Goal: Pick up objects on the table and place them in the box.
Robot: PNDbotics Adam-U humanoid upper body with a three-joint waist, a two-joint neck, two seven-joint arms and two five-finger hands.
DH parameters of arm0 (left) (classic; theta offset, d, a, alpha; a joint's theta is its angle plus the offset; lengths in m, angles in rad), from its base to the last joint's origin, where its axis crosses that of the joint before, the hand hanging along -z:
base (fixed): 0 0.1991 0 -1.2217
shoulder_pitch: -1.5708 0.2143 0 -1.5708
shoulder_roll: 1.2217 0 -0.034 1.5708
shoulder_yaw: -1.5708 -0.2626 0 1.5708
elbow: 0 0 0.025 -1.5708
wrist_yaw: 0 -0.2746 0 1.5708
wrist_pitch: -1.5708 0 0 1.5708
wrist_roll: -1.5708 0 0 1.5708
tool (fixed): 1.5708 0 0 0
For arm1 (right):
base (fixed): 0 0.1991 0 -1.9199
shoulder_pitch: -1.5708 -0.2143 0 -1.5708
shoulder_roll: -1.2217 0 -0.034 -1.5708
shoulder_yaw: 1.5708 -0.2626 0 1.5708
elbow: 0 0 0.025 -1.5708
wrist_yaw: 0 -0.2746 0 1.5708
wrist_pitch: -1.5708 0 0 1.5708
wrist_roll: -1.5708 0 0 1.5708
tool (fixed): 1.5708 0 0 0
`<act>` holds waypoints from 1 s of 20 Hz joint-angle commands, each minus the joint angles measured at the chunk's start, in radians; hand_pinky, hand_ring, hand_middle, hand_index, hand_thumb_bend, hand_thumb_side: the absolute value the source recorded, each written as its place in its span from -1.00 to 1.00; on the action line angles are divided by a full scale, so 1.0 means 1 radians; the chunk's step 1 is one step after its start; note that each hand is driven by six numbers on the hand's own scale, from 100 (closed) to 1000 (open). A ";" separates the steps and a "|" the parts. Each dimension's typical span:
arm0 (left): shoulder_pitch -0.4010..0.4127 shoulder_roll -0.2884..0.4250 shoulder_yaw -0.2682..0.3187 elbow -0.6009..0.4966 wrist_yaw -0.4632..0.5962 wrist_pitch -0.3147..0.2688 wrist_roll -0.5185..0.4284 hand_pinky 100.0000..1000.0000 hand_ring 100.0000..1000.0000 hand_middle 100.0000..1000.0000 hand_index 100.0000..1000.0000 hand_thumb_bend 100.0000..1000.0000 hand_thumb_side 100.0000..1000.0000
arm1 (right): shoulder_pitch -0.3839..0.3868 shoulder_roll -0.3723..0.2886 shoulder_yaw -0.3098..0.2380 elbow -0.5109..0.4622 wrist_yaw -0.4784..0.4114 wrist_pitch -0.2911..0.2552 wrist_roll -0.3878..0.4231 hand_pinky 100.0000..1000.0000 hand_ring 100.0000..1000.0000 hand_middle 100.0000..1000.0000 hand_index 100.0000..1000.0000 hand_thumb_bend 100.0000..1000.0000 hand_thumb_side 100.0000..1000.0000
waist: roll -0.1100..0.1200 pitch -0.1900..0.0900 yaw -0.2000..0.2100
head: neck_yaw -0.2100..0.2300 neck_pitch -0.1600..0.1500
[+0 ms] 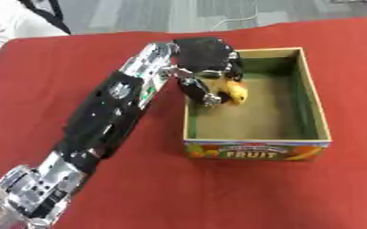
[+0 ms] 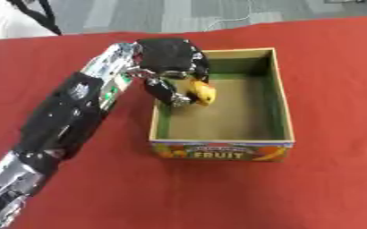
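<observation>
The robot's left arm is reaching in from the lower left across the red-covered desk (image 1: 77, 49), and its left hand (image 1: 206, 67) is hanging over the far-left corner of the box (image 1: 316, 107). The fingers (image 1: 210, 96) are curling round a yellow object (image 1: 235, 91) with an orange-tinted end, so the hand is closed on it and is holding it just inside the box's left wall, above the brown floor. What the object is cannot be made out; it is looking like a small rounded piece of toy fruit. The box is an open carton with green inner walls and a printed front panel reading FRUIT (image 1: 253, 154), and apart from the held object its interior is showing nothing else.

Judging by its size and smooth rounded shape, the object is probably light and somewhat slippery, likely rigid or slightly yielding, and not fragile. Taking it across its middle, thumb on one side and fingers on the other, seems the safest hold. The right hand is not appearing in either view.
</observation>
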State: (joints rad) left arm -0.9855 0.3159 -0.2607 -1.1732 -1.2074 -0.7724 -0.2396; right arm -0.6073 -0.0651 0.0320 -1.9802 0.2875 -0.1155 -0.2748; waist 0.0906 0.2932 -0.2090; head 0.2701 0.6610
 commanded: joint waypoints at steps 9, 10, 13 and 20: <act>-0.016 0.009 0.007 -0.006 -0.008 -0.007 0.005 -0.39 -0.02 -0.22 0.15 -1.00 -0.53 | -0.016 0.000 0.002 -0.020 -0.007 -0.002 0.002 0.69 0.69 0.16 0.60 -1.00 1.00 | -0.006 -0.018 0.000 | 0.003 -0.011; -0.016 0.009 0.007 -0.006 -0.008 -0.007 0.006 -0.39 -0.02 -0.22 0.15 -1.00 -0.53 | -0.016 0.000 0.002 -0.020 -0.007 -0.002 0.002 0.69 0.69 0.16 0.60 -1.00 1.00 | -0.006 -0.018 0.000 | 0.003 -0.011; -0.016 0.009 0.007 -0.006 -0.009 -0.007 0.006 -0.39 -0.02 -0.22 0.15 -1.00 -0.53 | -0.016 0.000 0.002 -0.020 -0.007 -0.002 0.002 0.69 0.69 0.16 0.60 -1.00 1.00 | -0.006 -0.018 0.000 | 0.003 -0.011; -0.016 0.009 0.007 -0.006 -0.009 -0.007 0.007 -0.39 -0.02 -0.22 0.15 -1.00 -0.53 | -0.016 0.000 0.002 -0.020 -0.007 -0.002 0.002 0.69 0.69 0.16 0.60 -1.00 1.00 | -0.006 -0.018 0.000 | 0.003 -0.011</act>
State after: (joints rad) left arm -0.9851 0.3159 -0.2608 -1.1668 -1.2161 -0.7775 -0.2355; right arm -0.6073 -0.0650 0.0320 -1.9802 0.2874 -0.1154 -0.2747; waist 0.0907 0.2933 -0.2096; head 0.2703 0.6605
